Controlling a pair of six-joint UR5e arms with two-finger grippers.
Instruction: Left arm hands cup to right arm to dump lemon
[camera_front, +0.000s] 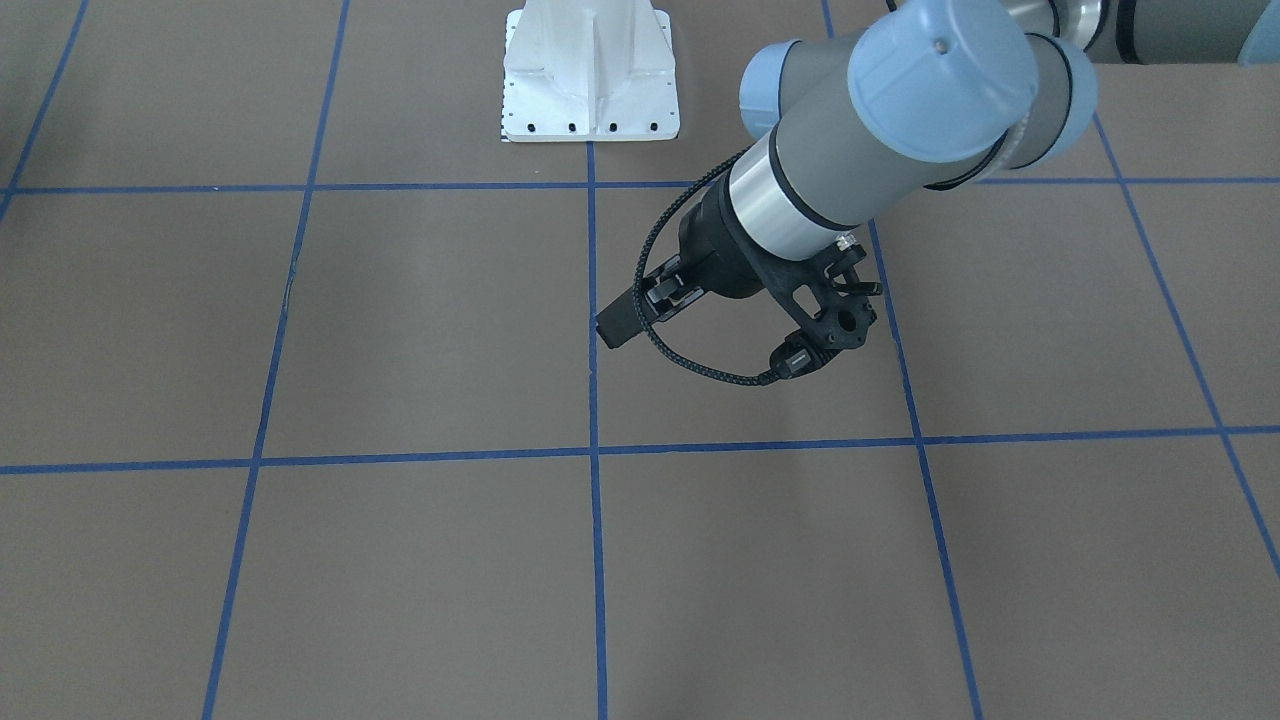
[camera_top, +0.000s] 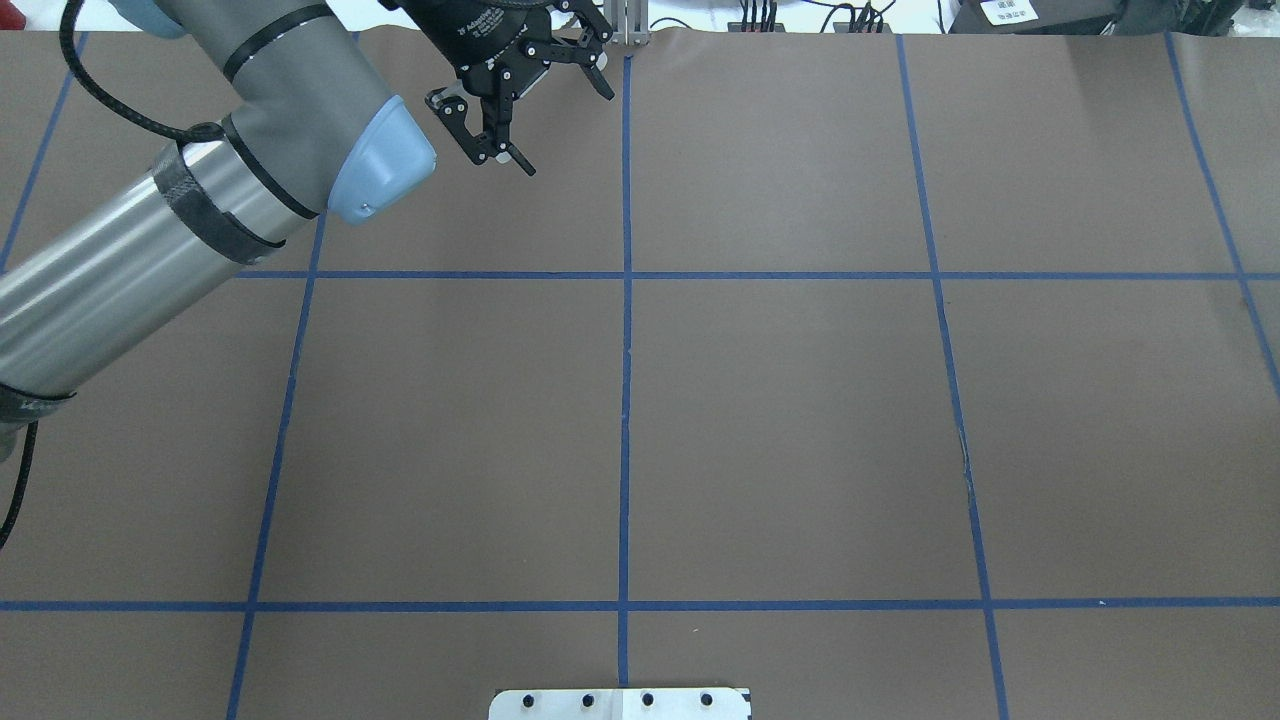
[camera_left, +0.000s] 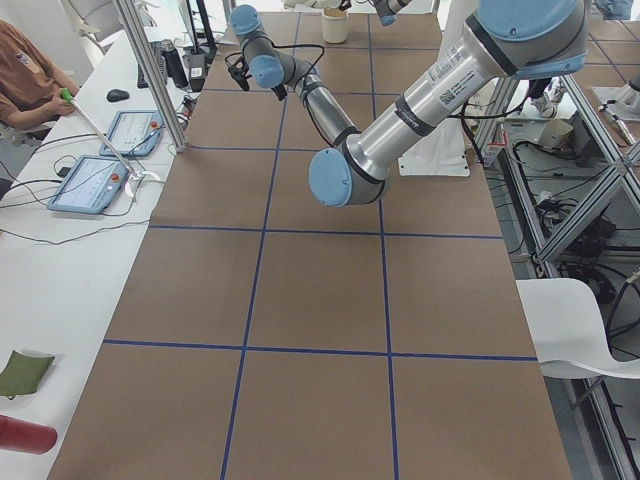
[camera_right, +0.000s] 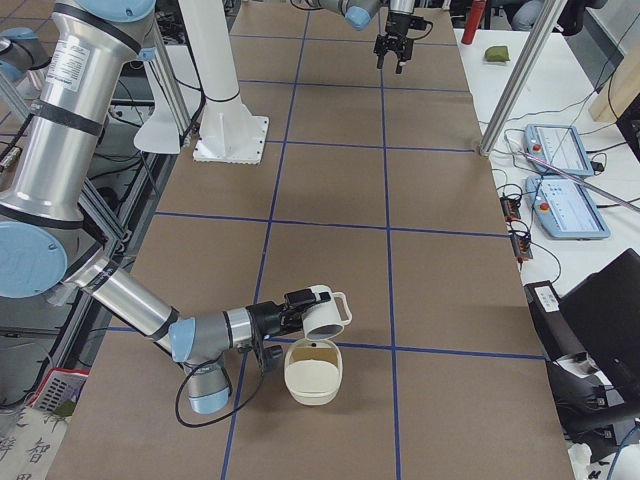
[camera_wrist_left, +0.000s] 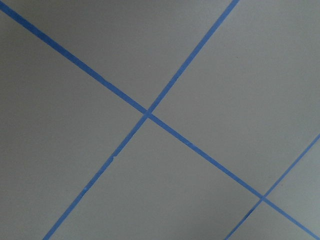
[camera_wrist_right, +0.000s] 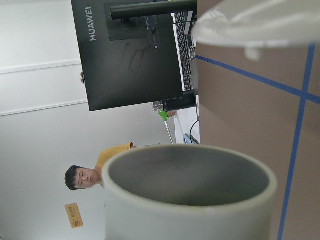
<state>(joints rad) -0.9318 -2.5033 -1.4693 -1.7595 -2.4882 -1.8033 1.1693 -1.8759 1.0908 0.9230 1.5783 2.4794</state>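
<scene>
Reaching across to the far edge of the brown paper-covered table with blue tape grid lines (camera_top: 800, 400), the bulky grey tubular left arm with light-blue joint caps (camera_top: 150, 250) has its wrist bent down toward the surface. Its black two-finger left gripper (camera_top: 560, 125) hangs above the table just beside the centre tape line, fingers spread wide with nothing between them. The left wrist view shows only bare paper and crossing tape.

At the table's other end the slimmer grey right arm (camera_right: 130, 300) lies low and stretched out nearly level. The small white mug with a loop handle (camera_right: 325, 315) sits at the tip of the black right gripper (camera_right: 298, 305), tipped on its side, mouth partly facing the wrist camera. Those fingers are clamped on it. The mug's grey inside shows bare in the right wrist view.

Directly under the mug stands a cream round bowl; its contents are too small to tell. A white metal pedestal base (camera_right: 225, 100) stands between the arms. A person in an orange shirt (camera_left: 25, 80) sits at the side bench near two tablet-like pendants (camera_left: 90, 180).
</scene>
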